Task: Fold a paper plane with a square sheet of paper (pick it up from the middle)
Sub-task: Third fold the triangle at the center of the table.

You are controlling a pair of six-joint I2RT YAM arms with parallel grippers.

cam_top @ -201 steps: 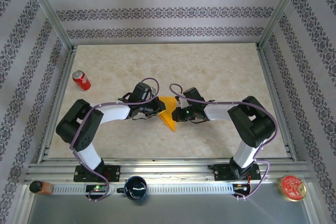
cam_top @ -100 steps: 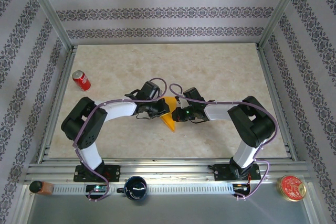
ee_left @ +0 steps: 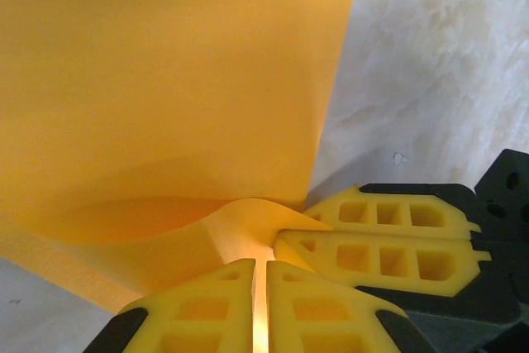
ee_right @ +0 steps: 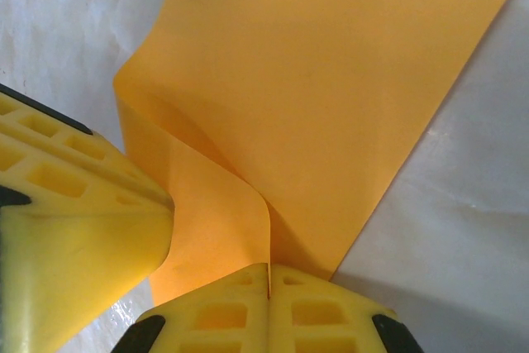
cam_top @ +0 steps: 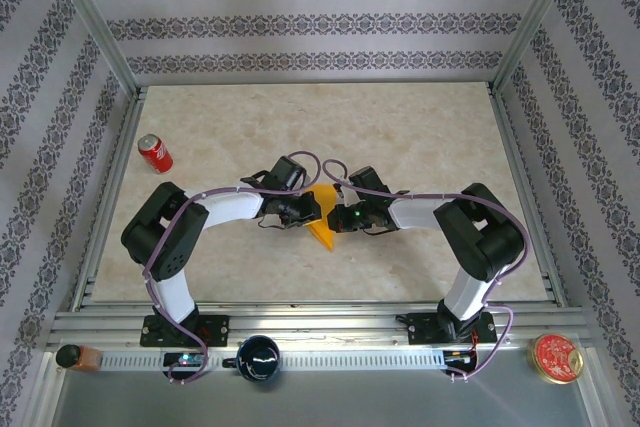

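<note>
Top external: left arm shifted rightward; both jaws stay pinched on the paper plane.

Beige marbled bench, edged by metal rails. Toward far-left corner, red soda can standing on surface. At centre, orange-yellow paper, partly folded, pointed end toward near edge, flat part resting on bench.

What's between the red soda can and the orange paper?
In the top view: bare table, then the left gripper, shut on the paper.
</note>
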